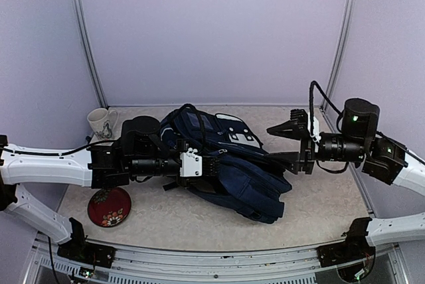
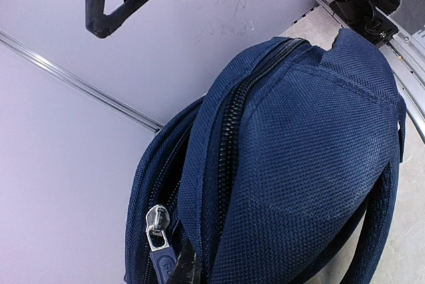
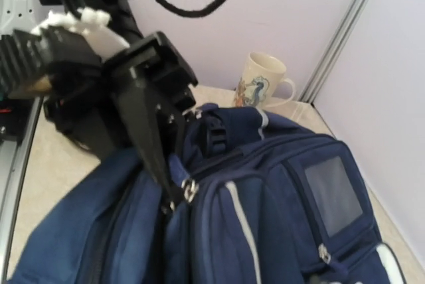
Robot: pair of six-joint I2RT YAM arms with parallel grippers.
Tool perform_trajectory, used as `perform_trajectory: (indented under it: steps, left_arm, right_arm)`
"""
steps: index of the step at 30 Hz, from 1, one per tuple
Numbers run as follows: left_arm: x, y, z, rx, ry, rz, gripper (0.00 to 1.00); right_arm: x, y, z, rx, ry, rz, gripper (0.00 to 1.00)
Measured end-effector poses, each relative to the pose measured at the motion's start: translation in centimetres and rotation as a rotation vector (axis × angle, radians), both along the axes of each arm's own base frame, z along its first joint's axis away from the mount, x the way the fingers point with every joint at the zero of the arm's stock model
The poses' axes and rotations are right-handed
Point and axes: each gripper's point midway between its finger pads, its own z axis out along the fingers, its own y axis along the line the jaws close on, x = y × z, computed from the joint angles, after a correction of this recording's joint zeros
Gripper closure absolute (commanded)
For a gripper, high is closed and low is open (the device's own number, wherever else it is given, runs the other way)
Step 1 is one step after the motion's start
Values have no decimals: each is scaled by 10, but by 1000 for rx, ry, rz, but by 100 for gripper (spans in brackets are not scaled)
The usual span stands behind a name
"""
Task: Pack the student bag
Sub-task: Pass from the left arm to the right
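The student bag [image 1: 249, 188] is navy with white stripe trim; the mug [image 1: 99, 122] cream with a printed figure; the saucer [image 1: 109, 206] dark red, floral; the tabletop [image 1: 325, 204] beige.

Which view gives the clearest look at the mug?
Right wrist: the mug stands upright and unobstructed behind the student bag, with its handle and printed figure plain to see. Top external shows it small at the far left, its print hard to make out. Left wrist does not show it.
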Motion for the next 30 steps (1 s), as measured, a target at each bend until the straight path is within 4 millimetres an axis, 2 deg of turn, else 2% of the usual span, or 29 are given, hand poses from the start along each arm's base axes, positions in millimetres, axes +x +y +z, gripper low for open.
perform_trajectory:
  steps: [2,7,11,12,13,15,17,18,23,26,30]
  left_arm:
    - [0,0,0,0,0,0,100]
    - [0,0,0,1,0,-1,100]
    - [-2,0,-2,7,4,-5,100]
    - [-3,0,-3,10,6,-7,100]
    - [-3,0,-3,13,7,-8,100]
    - [-4,-1,-4,16,9,-10,100]
    - [-8,-2,-5,22,11,-16,100]
    - [-10,-3,-5,33,15,-17,99]
    - [-23,-8,-7,93,65,-24,51]
    - [-43,-13,-2,104,136,-82,35]
    - [-57,-15,22,88,219,-137,21]
  right_arm:
    - [3,-2,-10,-15,7,-24,41]
    - [27,2,-59,-132,76,-115,43]
    - [35,4,-85,-196,110,-141,43]
    - [36,5,-88,-202,113,-143,47]
    - [38,6,-90,-207,114,-145,57]
    - [43,9,-95,-217,116,-158,85]
    - [50,10,-100,-223,117,-185,99]
    - [54,10,-101,-218,120,-203,100]
    - [63,4,-97,-152,113,-246,100]
    - [67,-10,-99,-95,121,-260,100]
    - [65,-26,-102,-20,135,-251,100]
